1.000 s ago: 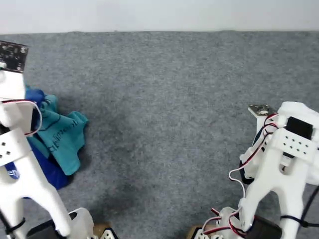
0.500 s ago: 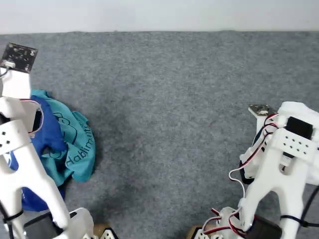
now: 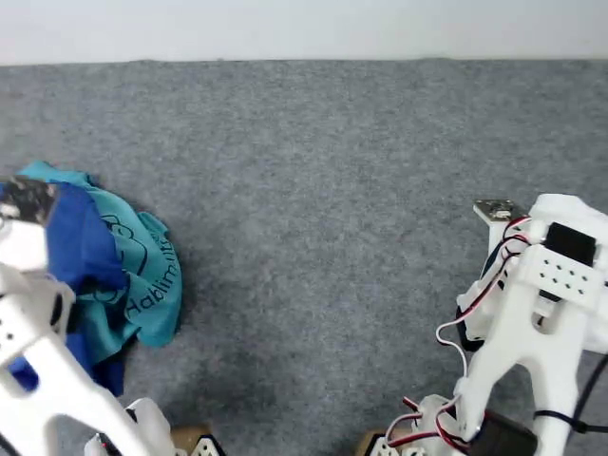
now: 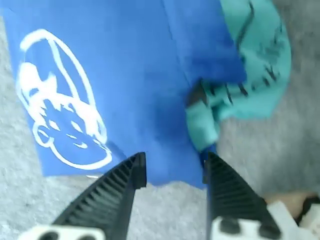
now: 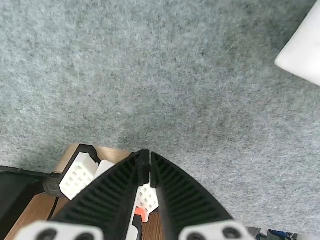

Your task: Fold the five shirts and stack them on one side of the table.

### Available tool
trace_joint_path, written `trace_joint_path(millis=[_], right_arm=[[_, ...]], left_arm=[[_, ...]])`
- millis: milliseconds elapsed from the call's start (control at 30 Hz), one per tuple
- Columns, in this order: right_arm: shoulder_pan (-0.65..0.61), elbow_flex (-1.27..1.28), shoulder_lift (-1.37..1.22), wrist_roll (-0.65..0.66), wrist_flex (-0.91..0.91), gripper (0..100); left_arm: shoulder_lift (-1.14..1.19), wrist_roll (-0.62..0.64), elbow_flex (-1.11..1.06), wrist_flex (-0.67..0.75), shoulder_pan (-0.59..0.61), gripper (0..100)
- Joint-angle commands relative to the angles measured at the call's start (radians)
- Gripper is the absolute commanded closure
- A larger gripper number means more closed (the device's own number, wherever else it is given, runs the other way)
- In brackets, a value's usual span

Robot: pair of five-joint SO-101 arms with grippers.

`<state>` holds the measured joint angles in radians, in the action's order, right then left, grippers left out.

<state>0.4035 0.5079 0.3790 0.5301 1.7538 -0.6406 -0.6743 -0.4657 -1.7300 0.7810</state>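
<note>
The left tool [image 4: 172, 167] stands with its two fingers well apart and nothing clamped between them. It hangs over the near edge of the blue shirt [image 4: 125, 75], whose hem shows in the gap between the fingers; whether the fingers touch the cloth cannot be told. The right tool [image 5: 146, 159] is closed, its tips pressed together on nothing, above the bare grey tabletop [image 3: 332, 190] close to the edge, where a white part of an arm's base [image 5: 80, 175] and a strip of wood [image 5: 35, 220] show. The blue shirt, with a white cartoon print [image 4: 60, 110] on it, lies crumpled at the left side of the tabletop, and a fold of it overlaps the teal shirt [image 4: 255, 60], which is bunched just beside it and carries dark lettering. From above, the left arm [image 3: 38, 380] covers part of the blue shirt, while the right arm [image 3: 537, 313] stands at the right side, well apart from the cloth. Two shirts can be counted, one blue and one teal, neither folded, along with two arms.
</note>
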Motion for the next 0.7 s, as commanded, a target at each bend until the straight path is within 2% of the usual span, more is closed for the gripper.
trace_joint_path(millis=[0,167,400,667], right_arm=[[-0.007,-0.005,0.024,-0.012,0.033,99.0],[-0.007,-0.005,0.030,-0.012,0.036,99.0],[-0.007,-0.005,0.030,-0.012,0.036,99.0],[-0.007,-0.005,0.030,-0.012,0.039,99.0]], left_arm=[[-0.104,-0.018,-0.116,-0.020,0.014,80],[-0.146,-0.015,-0.262,0.087,0.054,80],[-0.141,-0.018,-0.338,0.235,0.147,80],[-0.147,-0.015,-0.478,0.362,0.149,81]])
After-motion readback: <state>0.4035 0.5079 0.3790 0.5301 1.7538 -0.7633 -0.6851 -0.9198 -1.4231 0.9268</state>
